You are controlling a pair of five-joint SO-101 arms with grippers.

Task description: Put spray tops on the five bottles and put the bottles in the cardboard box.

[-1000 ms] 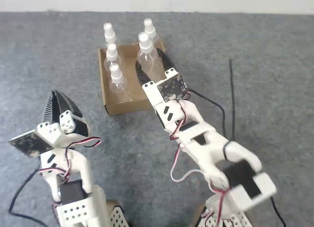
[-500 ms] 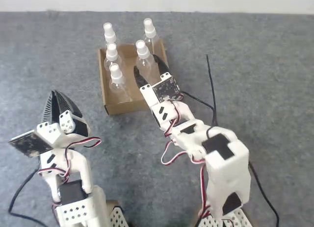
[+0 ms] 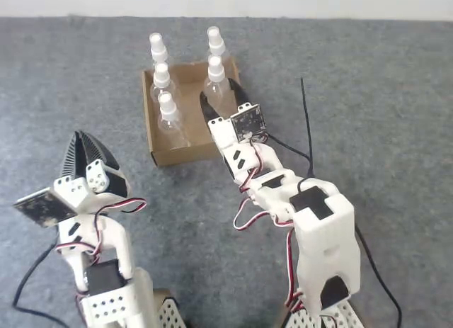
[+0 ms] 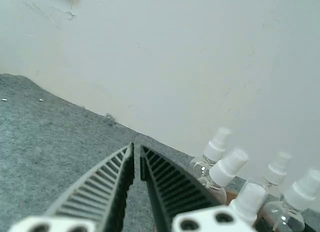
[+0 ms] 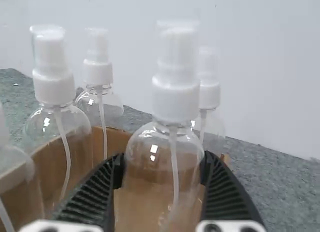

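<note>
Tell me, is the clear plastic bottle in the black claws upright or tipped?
Upright: the clear plastic bottle in the right gripper has its white spray top straight above.

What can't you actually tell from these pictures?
1. Whether the clear plastic bottle with white spray top held by the right hand rests on the floor of the brown cardboard box: that hand hides its base in the high view, and the right wrist view's edge cuts it off.
2. Lower halves of the bottles in the left wrist view: the shut left hand and the edge hide them.
</note>
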